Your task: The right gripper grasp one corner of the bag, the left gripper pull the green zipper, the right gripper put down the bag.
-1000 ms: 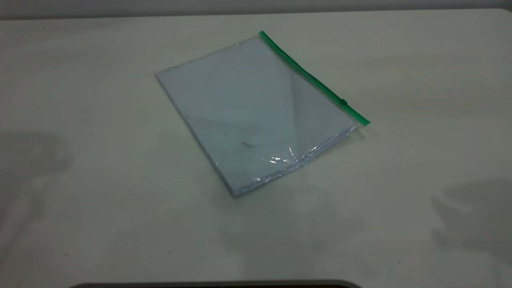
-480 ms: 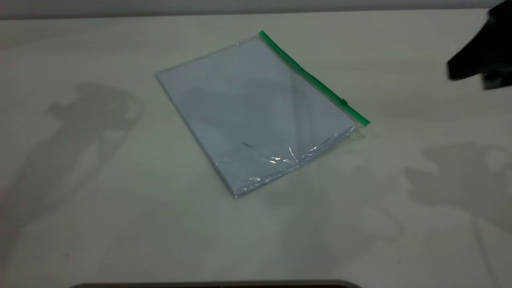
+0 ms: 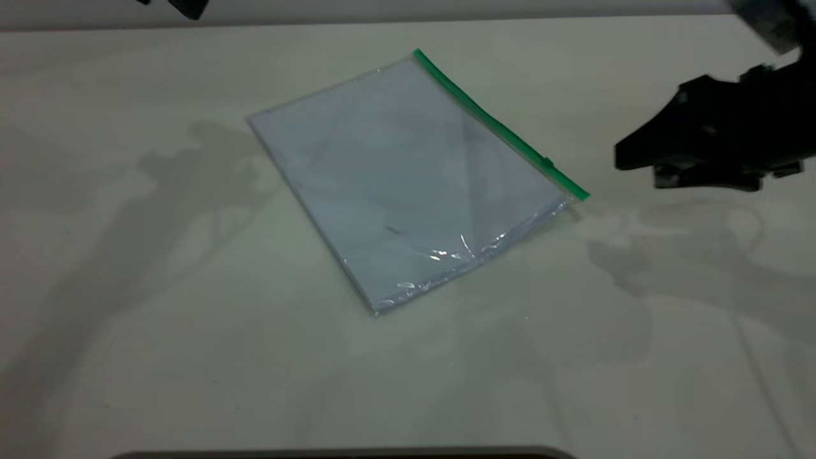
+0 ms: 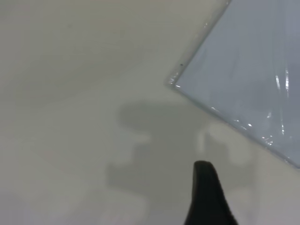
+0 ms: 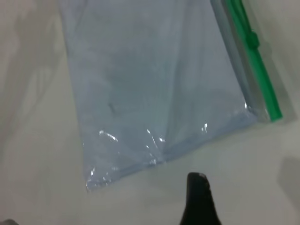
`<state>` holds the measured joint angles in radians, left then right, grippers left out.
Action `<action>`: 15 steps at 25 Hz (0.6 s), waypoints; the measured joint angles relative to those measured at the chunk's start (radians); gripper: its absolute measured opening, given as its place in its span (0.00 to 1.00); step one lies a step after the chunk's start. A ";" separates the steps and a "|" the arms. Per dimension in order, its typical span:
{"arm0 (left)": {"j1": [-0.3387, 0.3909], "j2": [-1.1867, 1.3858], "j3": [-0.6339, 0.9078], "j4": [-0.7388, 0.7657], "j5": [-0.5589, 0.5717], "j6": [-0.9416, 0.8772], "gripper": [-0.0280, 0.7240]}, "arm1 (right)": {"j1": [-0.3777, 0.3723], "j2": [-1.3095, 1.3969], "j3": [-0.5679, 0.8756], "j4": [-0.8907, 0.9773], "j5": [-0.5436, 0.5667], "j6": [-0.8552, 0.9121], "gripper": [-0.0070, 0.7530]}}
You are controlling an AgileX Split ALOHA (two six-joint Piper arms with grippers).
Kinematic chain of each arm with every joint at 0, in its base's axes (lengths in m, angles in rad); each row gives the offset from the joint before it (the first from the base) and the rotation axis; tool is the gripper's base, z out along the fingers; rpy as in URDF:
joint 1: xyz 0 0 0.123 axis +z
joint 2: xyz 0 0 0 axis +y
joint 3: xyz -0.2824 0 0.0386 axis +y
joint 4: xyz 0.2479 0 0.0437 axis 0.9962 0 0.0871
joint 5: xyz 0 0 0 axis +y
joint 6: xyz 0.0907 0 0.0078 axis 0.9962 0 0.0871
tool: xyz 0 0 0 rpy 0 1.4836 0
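One bag (image 3: 408,185) on my surface (image 3: 159,350), lying flat and turned at an angle, roughly centre. Clear plastic with white paper sheets inside, stack count not readable. One green zipper (image 3: 500,124) runs along its far-right long edge, and one small slider tab (image 3: 547,162) sits close to the end of the strip nearest the right arm.

My right end effector (image 3: 644,158) hangs above the surface, off to the right of the bag, near the zipper's end corner but clearly apart from it, touching nothing. The exterior view shows two black prongs with a gap between them, so I read it as spread, holding nothing. The right wrist view shows one fingertip (image 5: 199,199) over bare surface just beside the bag's near short edge.

My left end effector (image 3: 185,6) barely pokes in at the top left edge of the exterior view, well away from the bag. It is spread. The left wrist view shows one fingertip (image 4: 208,197) near one bag corner, not touching.
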<state>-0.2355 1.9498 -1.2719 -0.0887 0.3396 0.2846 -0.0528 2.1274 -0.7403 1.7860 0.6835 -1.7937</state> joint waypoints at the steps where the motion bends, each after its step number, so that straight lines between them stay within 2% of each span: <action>1: -0.002 0.001 0.000 0.000 0.000 0.000 0.77 | 0.000 0.031 -0.018 0.002 0.014 -0.006 0.77; 15: -0.002 0.002 -0.001 -0.004 -0.006 -0.001 0.77 | 0.000 0.286 -0.210 0.006 0.116 -0.069 0.77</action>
<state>-0.2379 1.9519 -1.2726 -0.0924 0.3335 0.2836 -0.0528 2.4129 -0.9507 1.7922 0.7994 -1.8629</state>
